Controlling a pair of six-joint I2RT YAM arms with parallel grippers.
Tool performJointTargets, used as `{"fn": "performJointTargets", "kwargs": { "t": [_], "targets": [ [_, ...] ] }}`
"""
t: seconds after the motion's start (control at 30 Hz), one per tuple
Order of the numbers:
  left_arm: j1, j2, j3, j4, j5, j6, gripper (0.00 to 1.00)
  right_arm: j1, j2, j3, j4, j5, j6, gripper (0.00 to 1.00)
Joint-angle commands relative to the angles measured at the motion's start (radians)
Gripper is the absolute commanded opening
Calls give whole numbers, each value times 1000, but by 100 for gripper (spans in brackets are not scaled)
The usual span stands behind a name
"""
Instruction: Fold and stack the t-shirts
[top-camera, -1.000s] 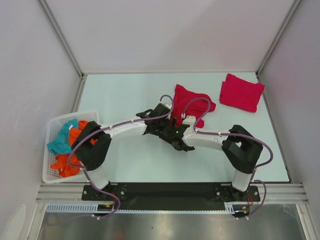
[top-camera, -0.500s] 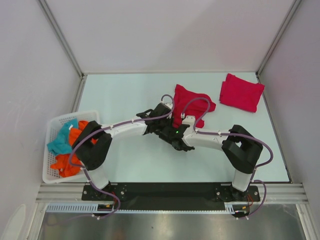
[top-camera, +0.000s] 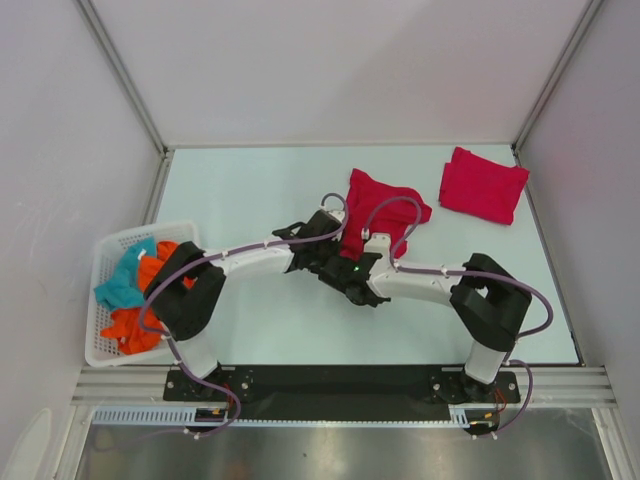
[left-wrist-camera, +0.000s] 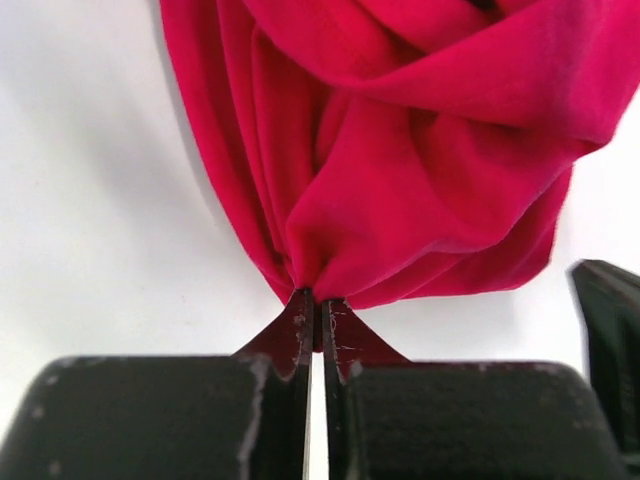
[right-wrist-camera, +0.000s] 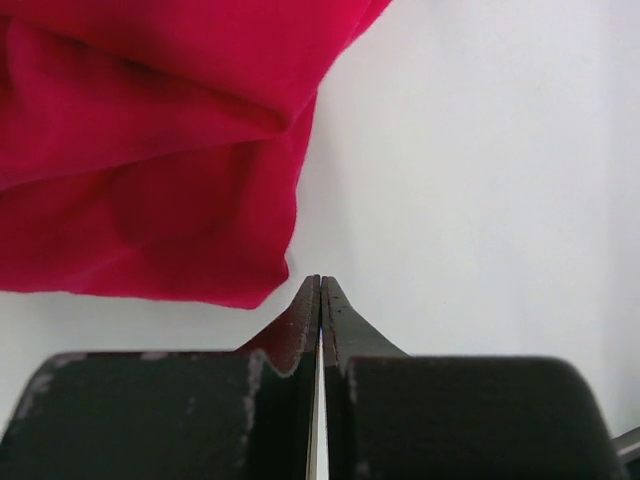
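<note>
A crumpled crimson t-shirt (top-camera: 385, 208) lies at the middle back of the table. A folded t-shirt (top-camera: 482, 186) of the same red lies at the back right. Both arms reach to the crumpled shirt's near left edge and meet there. My left gripper (left-wrist-camera: 316, 296) is shut on a bunched fold of that t-shirt (left-wrist-camera: 400, 170), with the cloth gathering into its tips. In the right wrist view my right gripper (right-wrist-camera: 320, 282) is shut with nothing between its fingers. The shirt's edge (right-wrist-camera: 150, 200) lies just left of its tips.
A white basket (top-camera: 100, 315) holding teal and orange cloths (top-camera: 135, 285) stands at the left table edge. White walls and metal frame posts bound the table on three sides. The two arms cross close together near the table's middle.
Both grippers have closed, the left one on the crumpled shirt's edge. The right arm has drawn slightly toward the near side.
</note>
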Motion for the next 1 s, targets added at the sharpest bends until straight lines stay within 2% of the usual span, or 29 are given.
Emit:
{"fn": "performJointTargets", "kwargs": {
  "t": [0.0, 0.33, 0.5, 0.63, 0.73, 0.97],
  "targets": [
    [1, -67, -32, -16, -8, 9, 1, 20, -80, -30, -58, 72, 58, 0],
    [14, -133, -75, -49, -51, 15, 0, 43, -185, -116, -178, 99, 163, 0],
    [11, -101, -51, -39, -19, 13, 0, 66, -27, 28, -205, 82, 144, 0],
    [9, -87, -42, -40, -19, 12, 0, 115, 101, 185, -306, 137, 161, 14],
    [9, -83, -42, -42, -19, 13, 0, 119, 127, 222, -276, 124, 131, 23],
    [9, -80, -38, -40, -19, 15, 0, 109, 130, 212, -212, 96, 86, 27]
  ]
}}
